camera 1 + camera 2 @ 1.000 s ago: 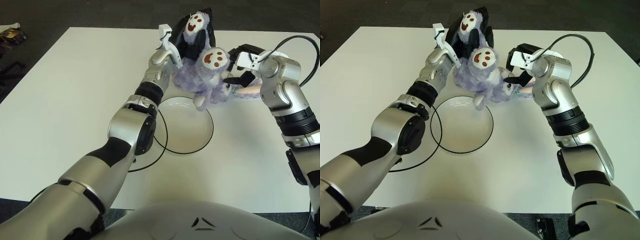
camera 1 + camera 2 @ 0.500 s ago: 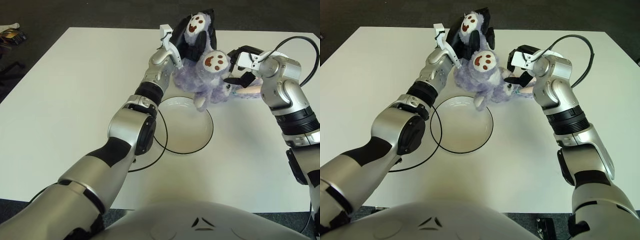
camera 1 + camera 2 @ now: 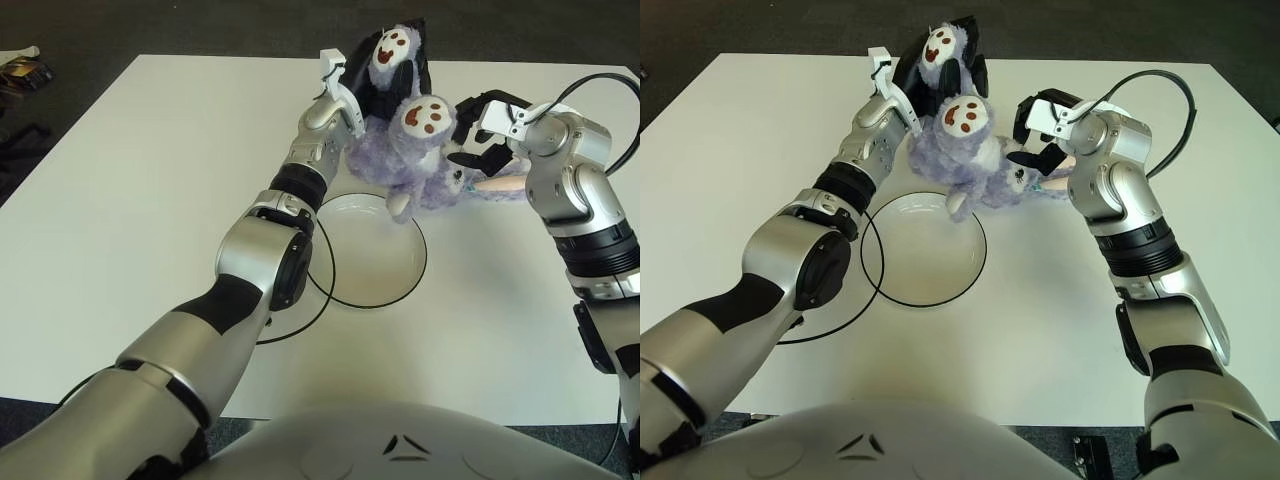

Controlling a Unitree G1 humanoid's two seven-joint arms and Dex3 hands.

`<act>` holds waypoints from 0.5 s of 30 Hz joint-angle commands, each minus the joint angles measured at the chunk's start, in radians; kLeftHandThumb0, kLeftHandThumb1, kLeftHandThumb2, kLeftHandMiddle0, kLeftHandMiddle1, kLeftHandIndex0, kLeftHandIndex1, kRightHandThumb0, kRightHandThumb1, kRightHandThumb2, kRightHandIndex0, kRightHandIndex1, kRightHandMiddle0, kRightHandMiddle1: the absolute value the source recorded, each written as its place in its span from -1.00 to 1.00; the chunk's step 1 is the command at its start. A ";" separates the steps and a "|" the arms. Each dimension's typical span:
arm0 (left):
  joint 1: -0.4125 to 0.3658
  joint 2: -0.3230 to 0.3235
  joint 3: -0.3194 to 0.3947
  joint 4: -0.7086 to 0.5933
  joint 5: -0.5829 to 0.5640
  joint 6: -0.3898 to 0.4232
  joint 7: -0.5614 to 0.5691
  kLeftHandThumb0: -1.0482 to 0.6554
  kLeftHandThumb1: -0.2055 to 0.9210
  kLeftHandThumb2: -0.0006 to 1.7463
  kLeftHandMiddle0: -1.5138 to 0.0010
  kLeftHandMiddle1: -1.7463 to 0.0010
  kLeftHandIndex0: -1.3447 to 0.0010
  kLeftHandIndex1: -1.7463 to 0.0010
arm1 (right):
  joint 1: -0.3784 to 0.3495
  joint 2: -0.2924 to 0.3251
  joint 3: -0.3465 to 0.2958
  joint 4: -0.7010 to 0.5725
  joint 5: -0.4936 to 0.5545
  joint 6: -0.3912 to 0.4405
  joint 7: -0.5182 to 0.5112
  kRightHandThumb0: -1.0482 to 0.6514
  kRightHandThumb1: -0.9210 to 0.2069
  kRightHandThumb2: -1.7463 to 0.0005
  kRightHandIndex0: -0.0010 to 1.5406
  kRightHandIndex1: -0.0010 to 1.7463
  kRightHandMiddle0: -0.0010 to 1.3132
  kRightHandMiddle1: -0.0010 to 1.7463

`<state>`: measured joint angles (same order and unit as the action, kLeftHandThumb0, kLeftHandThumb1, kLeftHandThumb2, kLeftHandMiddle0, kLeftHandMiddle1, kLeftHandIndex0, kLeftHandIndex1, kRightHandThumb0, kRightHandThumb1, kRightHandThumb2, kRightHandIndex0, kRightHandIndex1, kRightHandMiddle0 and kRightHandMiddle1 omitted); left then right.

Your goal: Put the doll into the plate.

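Above the far rim of the plate (image 3: 398, 285) the doll (image 3: 415, 155) hangs by one foot from the left hand, its head resting on the table (image 3: 120, 200) — most of its body is beyond the rim, with one lower limb dangling just over the dish's far edge.

The left hand (image 3: 375, 75) grips it from the left and rear, dark fingers clenched around the upper foot. The right hand (image 3: 480, 130) reaches in from the right, fingers partly open beside the doll near its small face.

Judging from this, the main risk is a release made too early: the bulk sits past the rim, so it would likely land on the table or slump half over the edge. The left hand must also travel steadily — if it jerks, the soft body could twist or slip out of the single pinch. A black cable (image 3: 325, 300) curves beside the plate and could catch a low forearm.

It is a fluffy lilac plush, seemingly upside down, with two white foot pads bearing brown paw marks turned up toward the camera. It looks limp and easily squashed.
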<state>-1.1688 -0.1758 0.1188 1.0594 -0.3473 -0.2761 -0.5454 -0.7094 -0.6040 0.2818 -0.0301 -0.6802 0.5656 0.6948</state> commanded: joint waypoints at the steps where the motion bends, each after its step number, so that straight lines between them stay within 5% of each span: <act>1: 0.025 -0.127 0.005 -0.012 -0.014 -0.011 -0.009 0.85 -0.35 0.72 0.03 -1.00 -0.55 -1.00 | 0.005 0.017 -0.015 0.027 0.009 -0.019 -0.056 -0.32 0.07 -0.40 -0.68 0.51 0.01 0.87; 11: 0.018 -0.112 0.001 0.000 -0.009 0.004 -0.038 0.85 -0.34 0.72 0.03 -1.00 -0.55 -1.00 | 0.124 0.074 -0.149 -0.039 0.096 -0.020 -0.216 -0.29 -0.11 -0.17 -0.72 0.28 0.00 0.74; 13: 0.018 -0.112 0.005 0.001 -0.013 0.004 -0.039 0.85 -0.34 0.72 0.03 -1.00 -0.55 -1.00 | 0.165 0.084 -0.171 -0.054 0.101 -0.044 -0.273 -0.35 0.18 -0.24 -0.72 0.24 -0.52 0.71; 15: 0.018 -0.112 0.009 0.000 -0.016 0.004 -0.032 0.85 -0.34 0.72 0.03 -1.00 -0.55 -1.00 | 0.169 0.096 -0.171 -0.049 0.084 -0.064 -0.336 -0.40 0.27 -0.25 -0.72 0.23 -0.75 0.64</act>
<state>-1.1688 -0.1757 0.1194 1.0618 -0.3505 -0.2763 -0.5804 -0.5765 -0.5240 0.1336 -0.0705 -0.5964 0.5231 0.4365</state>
